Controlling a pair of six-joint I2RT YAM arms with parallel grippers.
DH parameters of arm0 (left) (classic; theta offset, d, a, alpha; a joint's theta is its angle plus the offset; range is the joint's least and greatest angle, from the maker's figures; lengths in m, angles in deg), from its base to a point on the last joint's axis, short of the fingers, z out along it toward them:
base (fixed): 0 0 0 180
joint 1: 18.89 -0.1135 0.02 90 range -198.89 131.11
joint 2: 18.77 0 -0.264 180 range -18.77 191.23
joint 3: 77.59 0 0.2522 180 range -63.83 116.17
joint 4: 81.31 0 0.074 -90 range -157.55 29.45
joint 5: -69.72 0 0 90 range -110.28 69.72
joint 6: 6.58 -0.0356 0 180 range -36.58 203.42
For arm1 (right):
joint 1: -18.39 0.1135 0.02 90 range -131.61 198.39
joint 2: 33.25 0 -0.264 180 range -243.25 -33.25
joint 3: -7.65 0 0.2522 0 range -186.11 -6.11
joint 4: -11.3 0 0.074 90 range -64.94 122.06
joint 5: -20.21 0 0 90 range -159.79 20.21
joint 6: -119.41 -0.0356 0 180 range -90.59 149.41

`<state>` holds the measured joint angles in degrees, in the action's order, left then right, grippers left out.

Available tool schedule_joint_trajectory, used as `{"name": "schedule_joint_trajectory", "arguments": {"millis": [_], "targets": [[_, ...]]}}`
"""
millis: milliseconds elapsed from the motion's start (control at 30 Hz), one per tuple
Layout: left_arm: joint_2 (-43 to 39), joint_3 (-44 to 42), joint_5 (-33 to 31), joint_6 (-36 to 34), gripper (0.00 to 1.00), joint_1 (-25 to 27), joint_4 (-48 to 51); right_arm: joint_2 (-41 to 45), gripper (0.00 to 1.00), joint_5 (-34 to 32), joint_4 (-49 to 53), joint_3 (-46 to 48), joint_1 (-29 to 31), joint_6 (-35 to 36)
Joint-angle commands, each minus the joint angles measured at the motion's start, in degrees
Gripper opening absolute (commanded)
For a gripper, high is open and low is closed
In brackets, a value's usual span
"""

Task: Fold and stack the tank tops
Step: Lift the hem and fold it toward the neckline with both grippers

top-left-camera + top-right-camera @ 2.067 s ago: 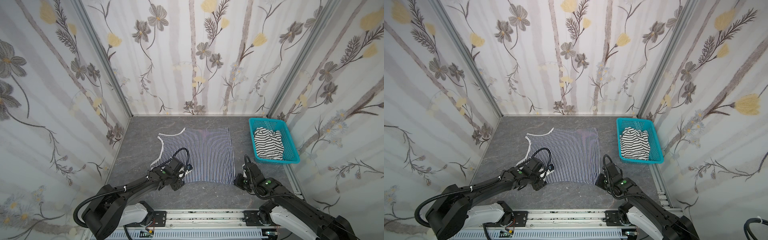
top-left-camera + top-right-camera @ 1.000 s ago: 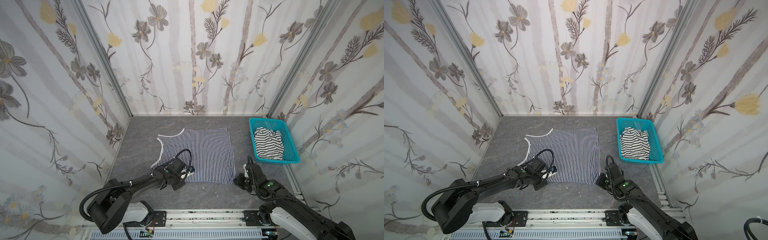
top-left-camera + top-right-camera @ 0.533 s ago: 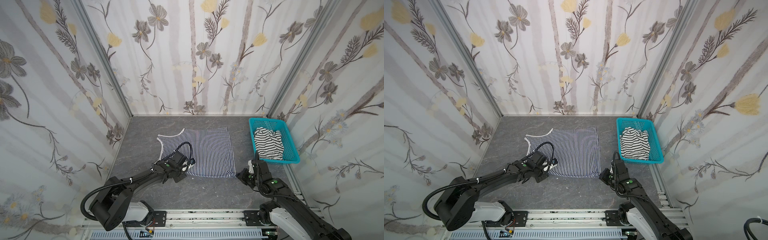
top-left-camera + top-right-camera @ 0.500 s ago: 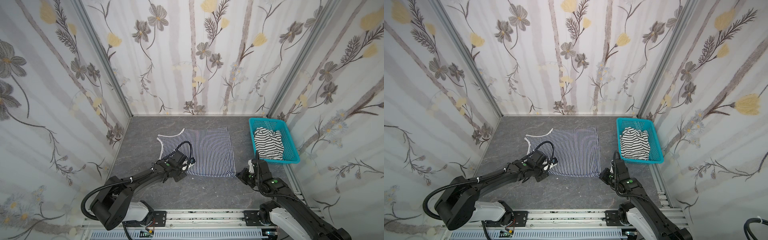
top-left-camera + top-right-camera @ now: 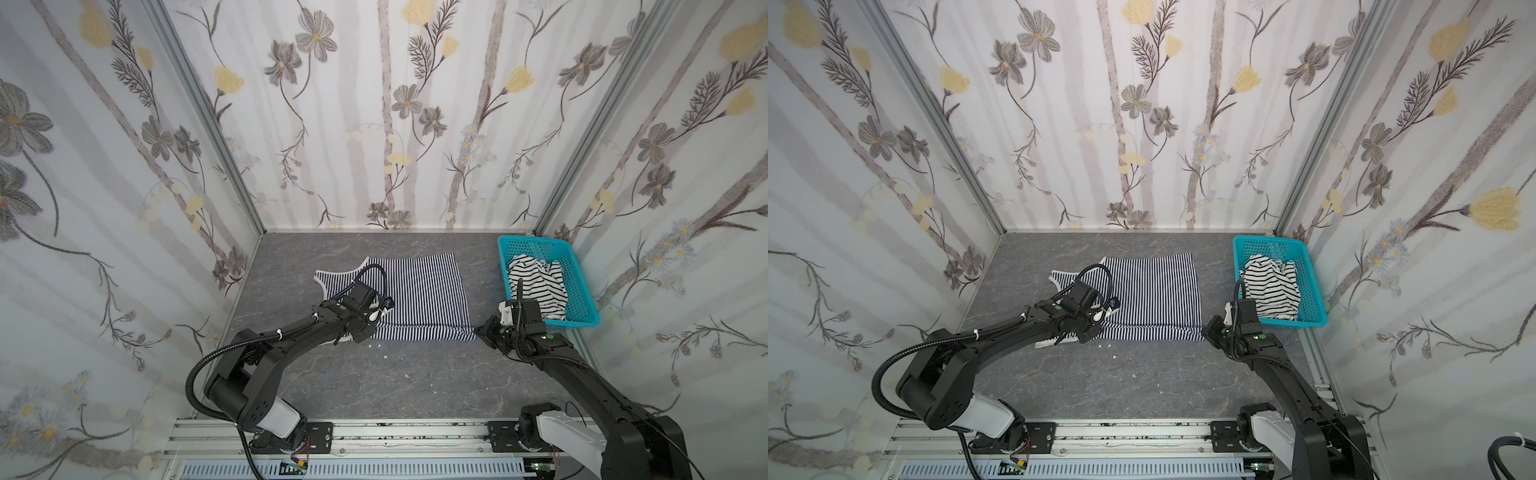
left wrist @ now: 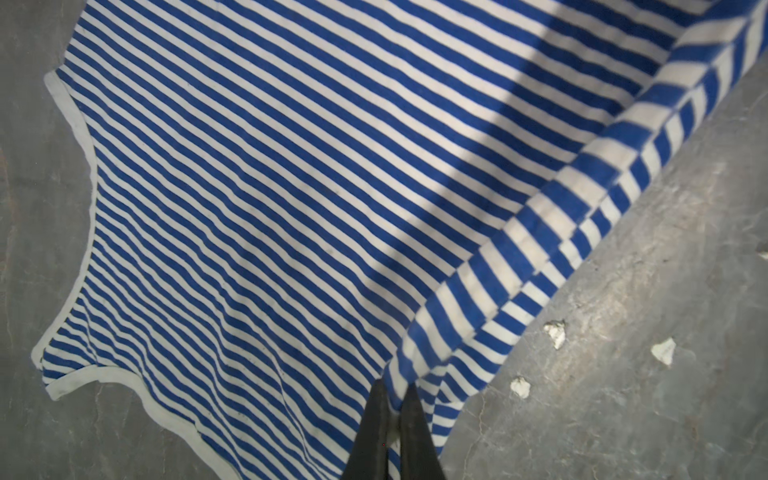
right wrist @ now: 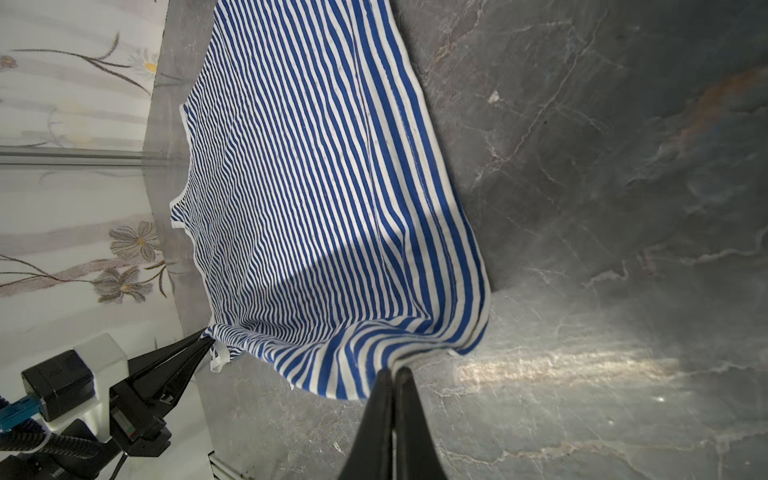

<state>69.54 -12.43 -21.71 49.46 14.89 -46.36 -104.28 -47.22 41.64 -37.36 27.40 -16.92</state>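
near the front, the left gripper [image 6: 392, 392] and right gripper [image 7: 392, 374] were each clamped on the near edge of the fine-striped tank top [image 5: 419, 291], holding it just above the grey table [image 5: 415, 382]. farther back on the right, the wide-striped tank top [image 5: 536, 282] lay crumpled in a turquoise basket [image 5: 577, 286].

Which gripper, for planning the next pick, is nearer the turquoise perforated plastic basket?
Right. The right gripper pinches a corner of the fine navy-striped tank top just beside the basket; the left gripper holds the top's opposite end.
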Motion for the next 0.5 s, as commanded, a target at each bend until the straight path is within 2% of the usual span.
{"name": "schedule_joint_trajectory", "arguments": {"millis": [0, 467], "targets": [[2.1, 2.0, 0.1, -1.4, 0.02, -0.6, -0.4, -3.9, 0.00, 1.3, -4.1, -2.9, -0.6, 3.1], [10.6, 7.9, -2.2, -2.2, 0.11, -1.6, -0.6, -22.2, 0.00, 0.8, -5.2, -14.0, -2.9, 8.2]]}}
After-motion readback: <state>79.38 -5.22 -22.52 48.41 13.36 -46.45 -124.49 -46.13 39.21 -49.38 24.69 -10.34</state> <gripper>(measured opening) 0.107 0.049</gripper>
